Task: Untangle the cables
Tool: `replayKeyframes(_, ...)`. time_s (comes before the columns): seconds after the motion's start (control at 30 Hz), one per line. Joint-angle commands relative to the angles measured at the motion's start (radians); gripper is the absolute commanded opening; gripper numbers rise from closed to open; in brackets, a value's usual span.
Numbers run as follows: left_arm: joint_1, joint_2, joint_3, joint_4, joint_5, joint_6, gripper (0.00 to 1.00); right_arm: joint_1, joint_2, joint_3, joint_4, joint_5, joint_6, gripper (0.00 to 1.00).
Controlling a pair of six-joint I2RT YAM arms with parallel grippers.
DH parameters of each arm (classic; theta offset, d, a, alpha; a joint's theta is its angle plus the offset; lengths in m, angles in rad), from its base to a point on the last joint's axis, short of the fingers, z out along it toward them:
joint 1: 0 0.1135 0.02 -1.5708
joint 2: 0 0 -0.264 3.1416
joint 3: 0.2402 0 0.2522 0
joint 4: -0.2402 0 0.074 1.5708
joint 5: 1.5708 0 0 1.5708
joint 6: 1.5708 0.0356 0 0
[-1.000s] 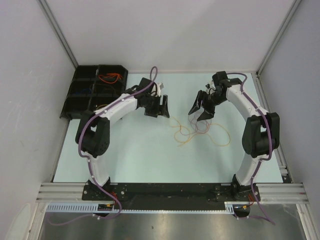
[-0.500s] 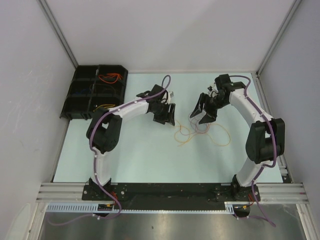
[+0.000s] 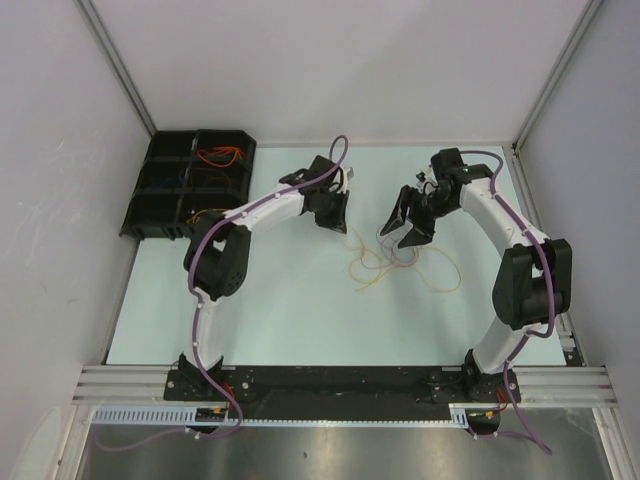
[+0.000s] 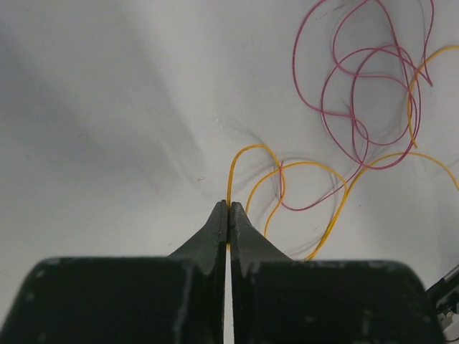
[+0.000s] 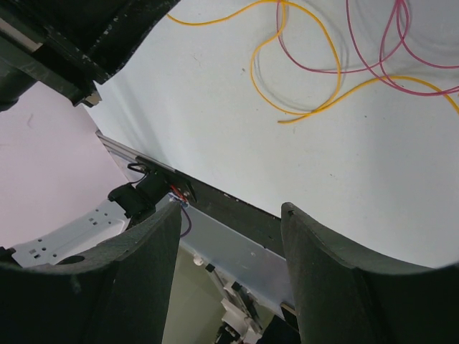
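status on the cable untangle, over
Left gripper shut on the yellow cable near its end. Right gripper open, empty. Yellow loops cross the pink cable, not yet separated. Nothing seen in the way.

This is a robotics lab test cell. Two robot arms, the left (image 3: pixel 215 265) and the right (image 3: pixel 520 270), are bolted to a black base plate (image 3: pixel 330 380) at the near edge of a pale bench (image 3: pixel 300 320). Plain white panel walls (image 3: pixel 330 70) box the bench in on three sides. Aluminium frame rails (image 3: pixel 120 382), a slotted cable duct (image 3: pixel 330 425) and a black compartment bin (image 3: pixel 170 190) complete the rig.
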Motion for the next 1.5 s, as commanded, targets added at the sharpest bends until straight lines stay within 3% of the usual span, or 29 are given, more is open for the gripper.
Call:
replayKeyframes(0.0, -0.006, -0.052, 0.113, -0.050, -0.068, -0.023, 0.00, -0.004, -0.044, 0.000, 0.011, -0.024, -0.006, 0.63)
replayKeyframes(0.33, 0.050, -0.230, 0.413, -0.240, -0.232, -0.108, 0.00, 0.011, -0.035, 0.000, 0.049, -0.052, 0.017, 0.63)
replayKeyframes(0.77, 0.215, -0.438, 0.610, -0.307, -0.335, -0.129, 0.00, 0.051, -0.033, 0.000, 0.084, -0.050, 0.040, 0.63)
replayKeyframes(0.97, 0.330, -0.515, 0.648, -0.238, -0.396, -0.102, 0.00, 0.078, -0.026, 0.001, 0.100, -0.056, 0.054, 0.62)
replayKeyframes(1.2, 0.436, -0.595, 0.667, -0.015, -0.453, -0.008, 0.00, 0.095, -0.013, 0.037, 0.071, -0.040, 0.037, 0.63)
replayKeyframes(1.47, 0.543, -0.558, 0.794, 0.181, -0.430, 0.013, 0.01, 0.097, 0.008, 0.086, 0.035, -0.027, 0.028, 0.62)
